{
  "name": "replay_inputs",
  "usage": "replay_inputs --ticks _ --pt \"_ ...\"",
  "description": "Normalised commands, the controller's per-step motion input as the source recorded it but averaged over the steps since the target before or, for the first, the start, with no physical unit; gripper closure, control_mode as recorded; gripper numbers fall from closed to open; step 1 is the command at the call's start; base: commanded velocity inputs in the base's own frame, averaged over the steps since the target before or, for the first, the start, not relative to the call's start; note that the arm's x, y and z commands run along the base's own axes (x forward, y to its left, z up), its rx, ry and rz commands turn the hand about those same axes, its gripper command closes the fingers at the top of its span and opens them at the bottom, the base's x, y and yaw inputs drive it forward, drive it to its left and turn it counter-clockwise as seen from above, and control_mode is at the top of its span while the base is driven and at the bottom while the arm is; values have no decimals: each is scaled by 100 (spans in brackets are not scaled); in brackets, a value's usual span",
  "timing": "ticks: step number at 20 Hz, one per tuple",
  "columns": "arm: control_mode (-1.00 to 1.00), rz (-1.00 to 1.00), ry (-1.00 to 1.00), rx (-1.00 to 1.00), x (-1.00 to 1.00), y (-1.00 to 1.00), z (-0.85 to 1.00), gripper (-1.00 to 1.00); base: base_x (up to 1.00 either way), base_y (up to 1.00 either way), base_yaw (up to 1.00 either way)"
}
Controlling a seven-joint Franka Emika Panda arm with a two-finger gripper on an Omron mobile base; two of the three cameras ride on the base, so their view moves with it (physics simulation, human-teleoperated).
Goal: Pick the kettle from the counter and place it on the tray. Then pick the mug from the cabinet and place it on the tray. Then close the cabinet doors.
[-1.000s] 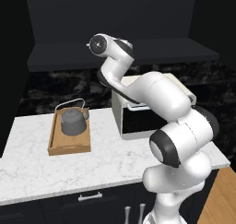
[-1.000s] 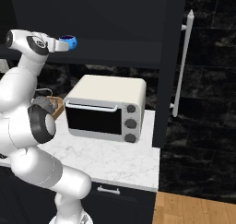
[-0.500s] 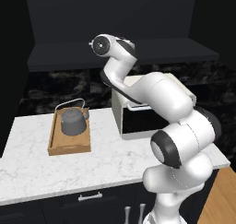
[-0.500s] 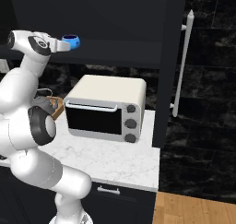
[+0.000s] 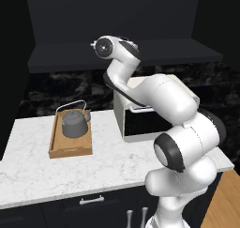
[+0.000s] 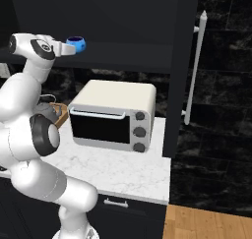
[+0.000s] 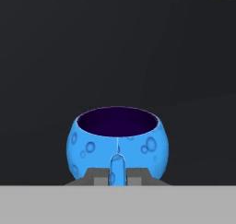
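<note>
The blue mug (image 7: 117, 142) with its dark purple inside stands upright at shelf level in the open black cabinet (image 5: 140, 53). My gripper (image 7: 118, 174) is shut on the mug's handle, which shows as a thin blue strip between the two tips. From the right base view the mug (image 6: 76, 44) sits at the end of my raised hand, with the gripper (image 6: 69, 47) reaching into the cabinet. The dark-grey kettle (image 5: 74, 124) stands upright on the wooden tray (image 5: 70, 149) at the left of the white counter (image 5: 47, 175).
A cream toaster oven (image 6: 113, 115) stands on the counter under my arm, right of the tray. A tall black cabinet door (image 6: 216, 85) with a long silver handle (image 6: 194, 71) hangs open to the right. Dark drawers sit below the counter.
The jaws have stayed shut on the mug's handle. The hand and mug have barely shifted.
</note>
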Motion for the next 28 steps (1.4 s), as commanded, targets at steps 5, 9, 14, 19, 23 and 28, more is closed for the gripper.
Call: replay_inputs --ticks 5,9,14,19,23,28 --pt "-100 0 -7 0 -19 0 0 100 0 0 0" --pt "-100 0 -5 0 -36 -2 0 100 0 0 0" --pt "-100 0 -7 0 -47 -3 0 100 0 0 0" --pt "-100 0 -9 0 -64 -8 1 100 0 0 0" --pt "-100 1 -12 -1 -77 5 17 100 0 0 0" --pt "-100 4 2 -6 -64 39 9 100 0 0 0"
